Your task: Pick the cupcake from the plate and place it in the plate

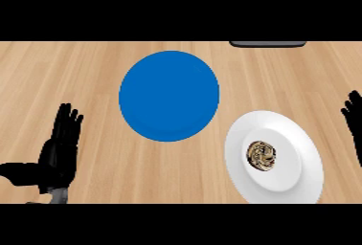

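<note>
While cupcake (262, 156) sits on white plate (286, 129) near blue plate (170, 95), left hand (60, 150) and right hand (353, 119) rest open, holding nothing

Cupcake (262, 155): on white plate (286, 184), near right corner of the counter (56, 72).
Blue plate (170, 95): mid-counter, just beside the white one.
Left hand (60, 148): fingers straight, left edge.
Right hand (353, 117): fingers straight, right edge.

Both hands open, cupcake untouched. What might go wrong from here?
The cupcake sits in the middle of the white plate, so the right hand, open at the view's right edge, may nudge the plate or tip the cupcake while grasping. On the blue plate, it might land on the rim.
</note>
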Controlling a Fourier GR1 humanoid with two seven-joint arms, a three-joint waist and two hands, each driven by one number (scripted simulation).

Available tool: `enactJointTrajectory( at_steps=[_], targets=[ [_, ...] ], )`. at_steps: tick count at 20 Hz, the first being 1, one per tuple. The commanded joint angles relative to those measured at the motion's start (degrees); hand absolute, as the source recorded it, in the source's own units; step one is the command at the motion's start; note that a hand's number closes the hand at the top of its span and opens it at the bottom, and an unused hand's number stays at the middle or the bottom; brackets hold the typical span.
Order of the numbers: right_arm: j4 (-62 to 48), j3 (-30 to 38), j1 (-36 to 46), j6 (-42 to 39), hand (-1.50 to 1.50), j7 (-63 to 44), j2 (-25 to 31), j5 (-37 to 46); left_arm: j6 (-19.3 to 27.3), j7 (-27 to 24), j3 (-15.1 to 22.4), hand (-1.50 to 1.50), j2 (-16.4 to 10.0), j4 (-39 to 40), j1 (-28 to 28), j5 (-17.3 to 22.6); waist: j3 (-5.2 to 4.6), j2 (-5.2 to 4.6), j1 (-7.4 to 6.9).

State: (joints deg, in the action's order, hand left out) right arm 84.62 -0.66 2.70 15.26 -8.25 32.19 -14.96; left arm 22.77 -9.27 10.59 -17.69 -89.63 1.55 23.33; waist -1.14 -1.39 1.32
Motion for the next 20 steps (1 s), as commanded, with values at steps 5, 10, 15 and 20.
enactJointTrajectory(
  at_steps=[5, 10, 15, 20],
  targets=[
    [5.88, -9.48, 12.74, 11.57, 1.5, -7.48, -16.08, 3.04, -8.07, 1.47, 2.16, 0.0, -8.88, 4.8, -3.02, -4.98, 1.05, 1.15, -3.17],
    [3.16, -12.66, 9.97, 31.27, -1.5, -2.2, -17.61, 23.99, -8.52, 2.01, 5.2, 0.0, -7.3, 7.13, -3.09, -6.55, 1.03, 1.24, -1.34],
    [1.5, -24.0, 3.9, 41.63, -1.5, 3.97, -27.64, 36.83, -11.62, -0.12, 3.01, 0.0, -6.85, 12.43, -4.95, -5.93, 1.08, 1.36, -1.02],
    [5.64, -27.45, -6.13, 47.06, -1.5, -4.63, -27.52, 52.75, -13.97, -2.31, 0.77, 0.0, -8.36, 13.09, -2.81, -5.92, 1.04, 1.63, -0.65]
  ],
)
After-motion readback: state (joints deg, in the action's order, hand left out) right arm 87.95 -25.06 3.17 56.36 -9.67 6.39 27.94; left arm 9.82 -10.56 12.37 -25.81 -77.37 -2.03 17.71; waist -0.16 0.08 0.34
